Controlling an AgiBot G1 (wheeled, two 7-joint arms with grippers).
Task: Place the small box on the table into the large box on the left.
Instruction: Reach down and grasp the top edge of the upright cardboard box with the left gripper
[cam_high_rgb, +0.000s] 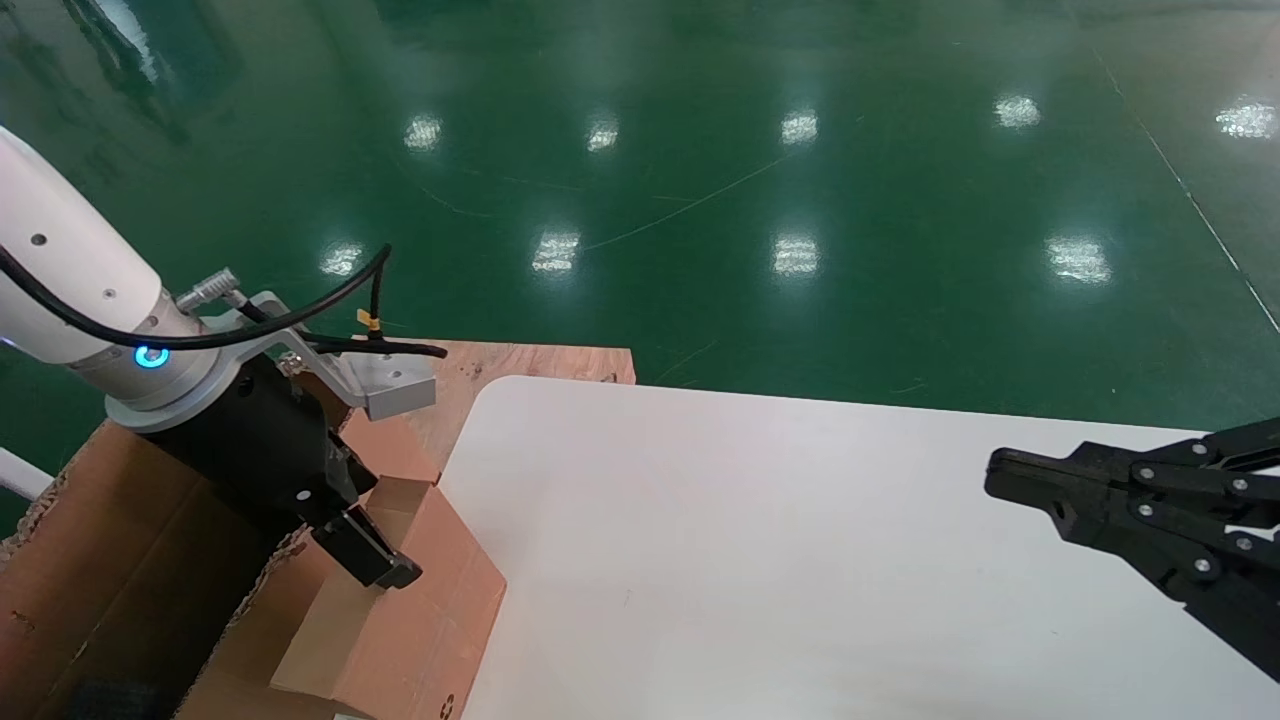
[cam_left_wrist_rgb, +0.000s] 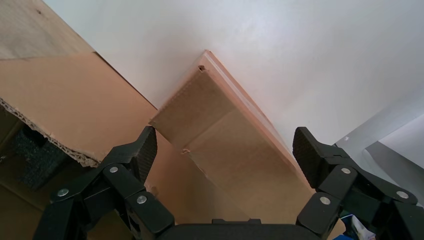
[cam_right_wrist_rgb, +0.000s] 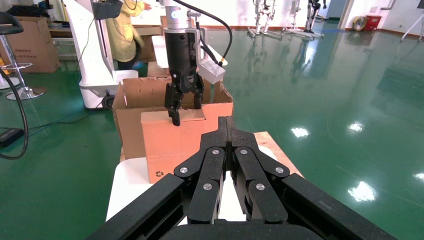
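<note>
- Left gripper (cam_high_rgb: 385, 560), jaws released, hangs over the small box (cam_high_rgb: 400, 610) at the desk's (cam_high_rgb: 780, 560) left edge, beside the large box (cam_high_rgb: 90, 560).
- Right gripper (cam_high_rgb: 1000, 475), jaws clenched, sits parked over the desk.

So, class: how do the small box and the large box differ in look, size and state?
The small box is closed, with smooth pinkish-brown faces; the large box is open, its flaps up. The small box is well smaller than the large box behind it. The small box has clean edges; the large box's edge is ragged and torn. Both are cardboard. The open left gripper is over the small box; the shut right gripper hangs over the table.
</note>
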